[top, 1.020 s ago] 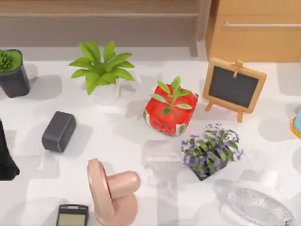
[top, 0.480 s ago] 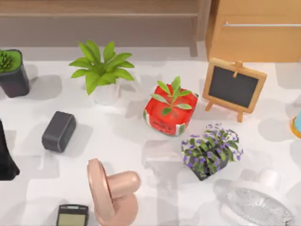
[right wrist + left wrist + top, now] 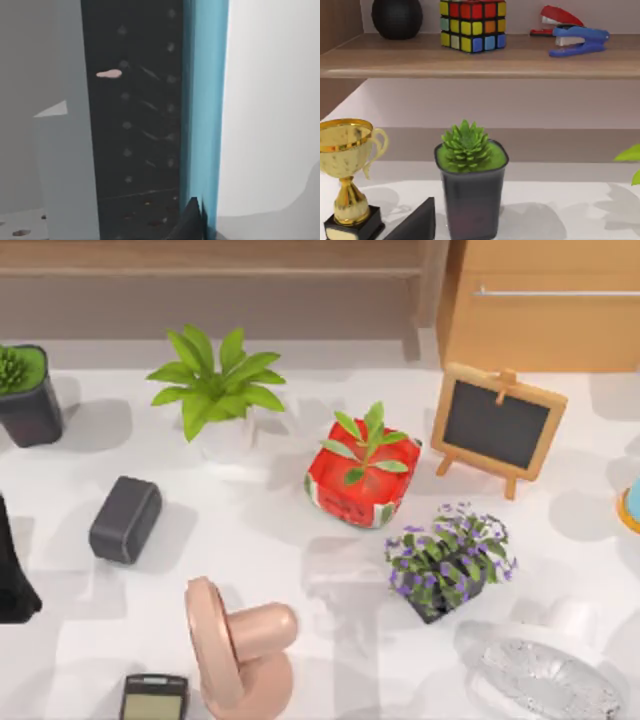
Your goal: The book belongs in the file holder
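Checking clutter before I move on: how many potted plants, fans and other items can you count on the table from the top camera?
Potted plants: 4 (dark pot, white pot, red pot, purple flowers)
Fans: 2 (pink fan, white fan)
Chalkboard easel: 1
Dark speaker: 1
Calculator: 1
Blue and orange item: 1
Total: 10

Bare table (image 3: pixel 250 530) lies between the red plant pot (image 3: pixel 360 483) and speaker (image 3: pixel 124 519).

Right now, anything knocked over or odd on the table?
No: the pink fan stands upright on its base at the table's front. The red plant pot, purple flower pot and chalkboard easel stand upright, nothing spilled.
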Action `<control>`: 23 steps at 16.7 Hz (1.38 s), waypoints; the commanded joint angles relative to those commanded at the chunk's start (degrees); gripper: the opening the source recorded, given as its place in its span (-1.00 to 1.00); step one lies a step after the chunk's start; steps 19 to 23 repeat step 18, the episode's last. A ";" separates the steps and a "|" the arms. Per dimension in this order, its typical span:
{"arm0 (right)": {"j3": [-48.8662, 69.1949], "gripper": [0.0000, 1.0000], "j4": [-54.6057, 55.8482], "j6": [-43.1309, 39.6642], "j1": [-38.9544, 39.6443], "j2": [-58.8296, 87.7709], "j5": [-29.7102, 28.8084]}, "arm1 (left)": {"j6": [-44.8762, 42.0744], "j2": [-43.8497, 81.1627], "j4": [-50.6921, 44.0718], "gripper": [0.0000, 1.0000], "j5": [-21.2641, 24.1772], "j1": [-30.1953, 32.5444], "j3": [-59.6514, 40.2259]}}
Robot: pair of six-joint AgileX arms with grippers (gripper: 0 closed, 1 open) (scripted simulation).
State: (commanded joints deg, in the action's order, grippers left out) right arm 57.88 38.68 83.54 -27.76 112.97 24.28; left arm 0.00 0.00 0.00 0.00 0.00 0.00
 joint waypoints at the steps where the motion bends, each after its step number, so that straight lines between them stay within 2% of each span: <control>1: 0.00 -0.70 0.00 0.00 0.00 0.00 0.00 | 0.00 0.00 0.00 1.00 0.00 0.00 0.00; 12: 0.00 0.96 0.00 0.00 0.00 0.00 0.00 | 0.00 0.00 0.00 1.00 0.00 0.00 0.00; 23: 0.00 1.00 0.00 0.00 0.00 0.00 0.00 | 0.00 0.00 0.00 1.00 0.00 0.00 0.00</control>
